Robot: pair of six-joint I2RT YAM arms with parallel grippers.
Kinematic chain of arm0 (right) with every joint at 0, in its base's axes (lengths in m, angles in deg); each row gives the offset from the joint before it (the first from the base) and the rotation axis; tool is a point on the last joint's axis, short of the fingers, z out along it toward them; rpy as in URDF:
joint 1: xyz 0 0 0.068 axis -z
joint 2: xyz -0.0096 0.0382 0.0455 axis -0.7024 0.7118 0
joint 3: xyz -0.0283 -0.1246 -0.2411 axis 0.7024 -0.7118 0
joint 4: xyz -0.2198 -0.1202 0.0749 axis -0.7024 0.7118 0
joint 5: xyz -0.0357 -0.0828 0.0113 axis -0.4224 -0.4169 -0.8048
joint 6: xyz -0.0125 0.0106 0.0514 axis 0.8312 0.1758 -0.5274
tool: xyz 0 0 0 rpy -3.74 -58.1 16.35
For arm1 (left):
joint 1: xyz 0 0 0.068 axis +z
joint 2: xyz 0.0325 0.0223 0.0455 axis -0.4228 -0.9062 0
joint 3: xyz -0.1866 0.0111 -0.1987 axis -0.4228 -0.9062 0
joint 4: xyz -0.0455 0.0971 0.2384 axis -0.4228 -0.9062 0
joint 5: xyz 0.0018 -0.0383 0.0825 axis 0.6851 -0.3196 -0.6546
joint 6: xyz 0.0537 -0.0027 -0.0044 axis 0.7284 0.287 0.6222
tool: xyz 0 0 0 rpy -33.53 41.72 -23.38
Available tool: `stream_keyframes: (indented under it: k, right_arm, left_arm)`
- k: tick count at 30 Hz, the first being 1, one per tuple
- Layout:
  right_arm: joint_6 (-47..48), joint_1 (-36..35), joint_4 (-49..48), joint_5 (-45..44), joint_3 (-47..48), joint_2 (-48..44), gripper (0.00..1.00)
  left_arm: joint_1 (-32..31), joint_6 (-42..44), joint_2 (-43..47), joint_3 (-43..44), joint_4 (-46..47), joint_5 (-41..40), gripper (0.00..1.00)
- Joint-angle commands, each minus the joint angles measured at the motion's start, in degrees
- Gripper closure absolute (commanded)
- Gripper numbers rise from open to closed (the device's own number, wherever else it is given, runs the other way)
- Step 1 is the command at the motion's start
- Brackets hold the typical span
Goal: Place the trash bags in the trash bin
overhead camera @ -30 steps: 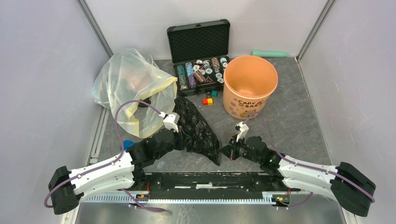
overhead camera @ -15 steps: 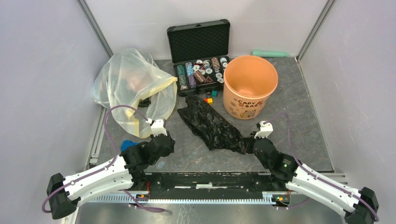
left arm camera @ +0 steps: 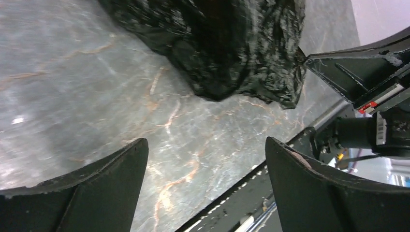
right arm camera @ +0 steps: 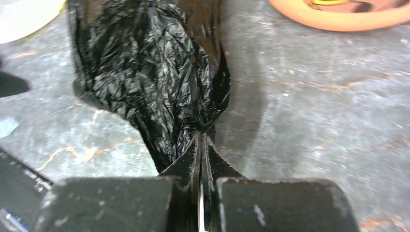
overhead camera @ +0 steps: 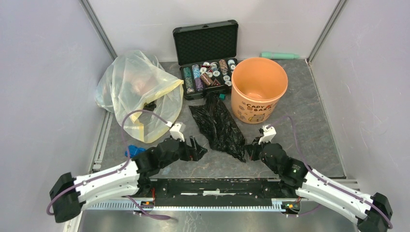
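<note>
The black crinkled trash bag point(overhead camera: 217, 126) lies flat on the grey table, just left of the peach-orange trash bin point(overhead camera: 258, 89). My right gripper point(overhead camera: 250, 150) is shut on the bag's near corner; in the right wrist view the plastic point(right arm camera: 145, 72) gathers into the closed tips point(right arm camera: 200, 137), with the bin's base point(right arm camera: 338, 12) at the top. My left gripper point(overhead camera: 196, 150) stands wide open beside the bag's near left edge, touching nothing. In the left wrist view the bag point(left arm camera: 217, 48) lies beyond the spread gripper point(left arm camera: 205, 150), over bare table.
A big translucent yellowish bag point(overhead camera: 138, 92) fills the back left. An open black case of chips point(overhead camera: 207, 53) stands behind the trash bag, with a teal cube point(overhead camera: 221, 96) beside it. A green cylinder point(overhead camera: 279, 55) lies by the back wall. A blue object point(overhead camera: 133, 151) sits near my left arm.
My left gripper let go of the bag, drew back, then opened wide and moved right toward the bag's near end. My right gripper kept its hold and dragged the bag rightward.
</note>
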Motion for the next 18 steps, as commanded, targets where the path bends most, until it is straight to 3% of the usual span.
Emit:
stream_keyframes:
  k: [1,9,13,18]
  right_arm:
    - [3.76,-0.08,-8.48,9.67,1.48,1.04,1.00]
    - [6.22,-0.09,-10.77,14.58,1.86,2.55,1.00]
    - [6.25,-0.11,-10.81,15.00,1.63,2.25,1.00]
    - [6.24,-0.08,-10.27,15.21,1.43,1.55,1.00]
  left_arm:
    - [-2.14,1.54,-8.71,4.20,12.48,6.02,0.01]
    - [-3.74,3.85,-19.71,13.52,5.97,-7.72,0.02]
    - [-3.66,2.18,-24.31,16.86,0.23,-16.22,0.13]
    - [-3.61,2.07,-28.80,18.25,0.61,-16.90,0.24]
